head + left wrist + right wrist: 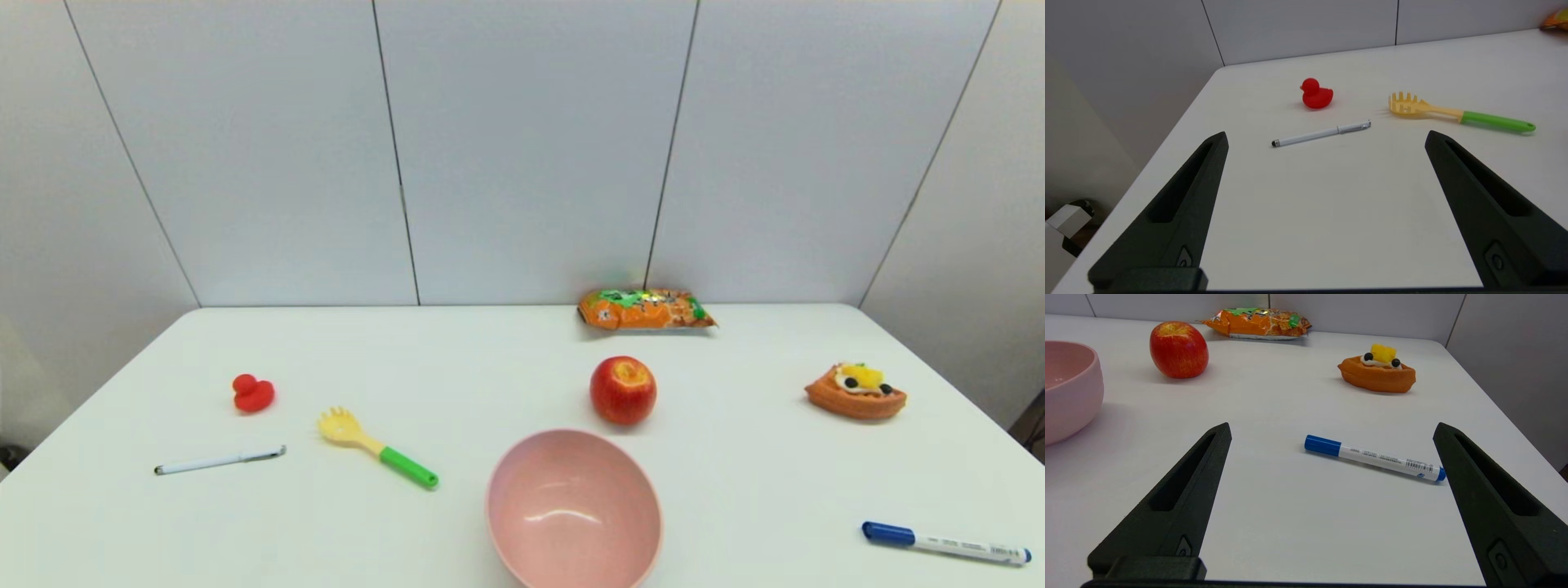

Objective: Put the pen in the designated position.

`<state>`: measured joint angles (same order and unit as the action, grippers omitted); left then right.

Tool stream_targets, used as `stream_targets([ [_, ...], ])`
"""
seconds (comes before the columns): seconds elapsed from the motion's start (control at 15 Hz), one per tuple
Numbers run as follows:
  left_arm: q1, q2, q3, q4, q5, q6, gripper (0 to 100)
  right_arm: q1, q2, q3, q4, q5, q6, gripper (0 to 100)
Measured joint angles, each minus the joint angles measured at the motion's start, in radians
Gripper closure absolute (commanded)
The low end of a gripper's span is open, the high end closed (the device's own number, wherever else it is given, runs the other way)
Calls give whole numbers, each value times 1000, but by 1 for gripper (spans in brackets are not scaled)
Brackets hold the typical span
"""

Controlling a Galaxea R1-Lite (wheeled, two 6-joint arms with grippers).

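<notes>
On the white table point(522, 367), toward its left side, the slim white pen point(220, 461) lies flat, dark tip pointing to the table's left edge. A red rubber duck point(253, 394) sits just behind it, and a yellow pasta fork with a green handle point(377, 448) lies near its right end, not touching. Near the front centre stands a pink bowl point(574, 510), with a red apple point(623, 389) just behind it and an orange snack packet point(645, 309) by the back wall. To the right sit a toy waffle with fruit point(856, 391) and, near the front right corner, a white marker with a blue cap point(945, 543). Both arms are held back (neither appears from the head camera). The left gripper point(1327, 136) faces the pen from nearer the front edge, fingers wide apart and holding nothing; the right gripper point(1331, 428) faces the marker, fingers likewise spread.
</notes>
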<state>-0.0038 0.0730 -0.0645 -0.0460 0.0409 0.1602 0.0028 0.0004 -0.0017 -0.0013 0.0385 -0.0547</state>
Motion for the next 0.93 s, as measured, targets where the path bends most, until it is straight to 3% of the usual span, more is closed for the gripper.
stream_targets([
  [0.6,2,-73,64,22,-60,-35,0,0,0,0,0,0,0,0],
  [0.93,2,-75,64,46,-23,-208,0,0,0,0,0,0,0,0],
])
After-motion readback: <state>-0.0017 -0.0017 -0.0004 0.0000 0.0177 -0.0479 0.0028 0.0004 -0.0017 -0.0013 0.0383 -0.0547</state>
